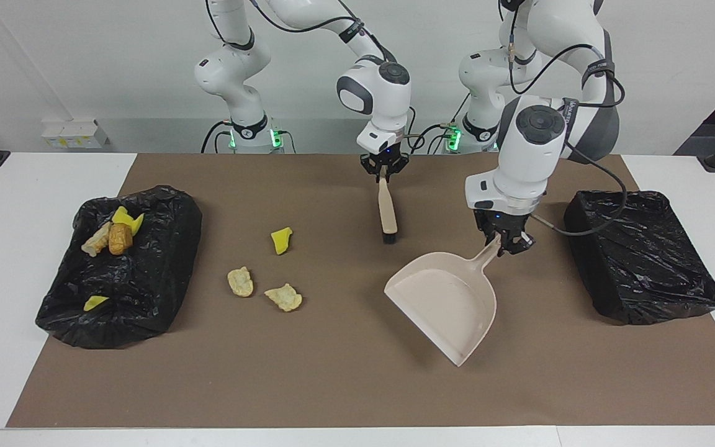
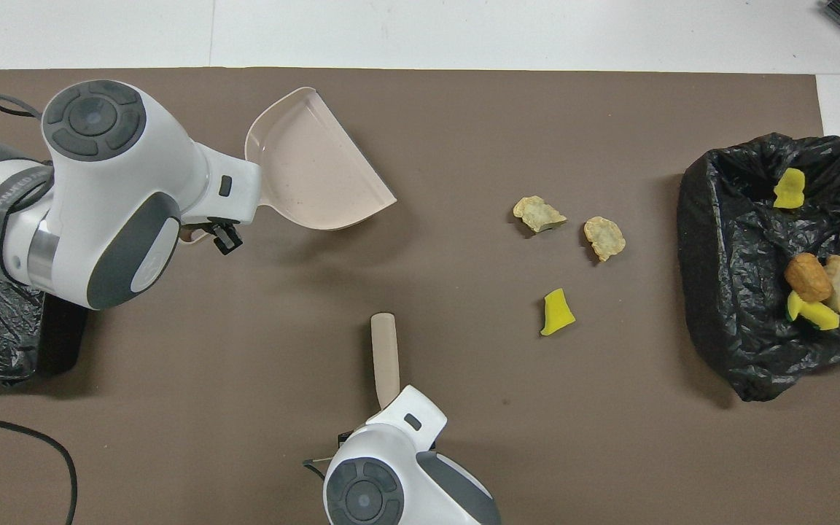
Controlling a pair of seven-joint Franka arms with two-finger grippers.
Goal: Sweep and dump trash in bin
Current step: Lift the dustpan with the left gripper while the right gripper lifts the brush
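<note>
Three pieces of trash lie loose on the brown mat: a yellow wedge (image 1: 281, 240) (image 2: 556, 312) and two pale bumpy chunks (image 1: 240, 281) (image 1: 283, 297). A black-lined bin (image 1: 152, 261) (image 2: 741, 240) at the right arm's end holds more pieces, among them a golden-brown nugget (image 1: 119, 238). My left gripper (image 1: 506, 242) is shut on the handle of the beige dustpan (image 1: 447, 301) (image 2: 314, 171), which hangs tilted just over the mat. My right gripper (image 1: 383, 176) is shut on the handle of the beige brush (image 1: 386, 211) (image 2: 385, 354), whose black bristles (image 1: 388, 236) rest on the mat.
A second black-lined bin (image 1: 643, 254) stands at the left arm's end of the table, close beside the left gripper. The mat (image 1: 332, 385) covers most of the white table. The loose trash lies between the brush and the bin that holds trash.
</note>
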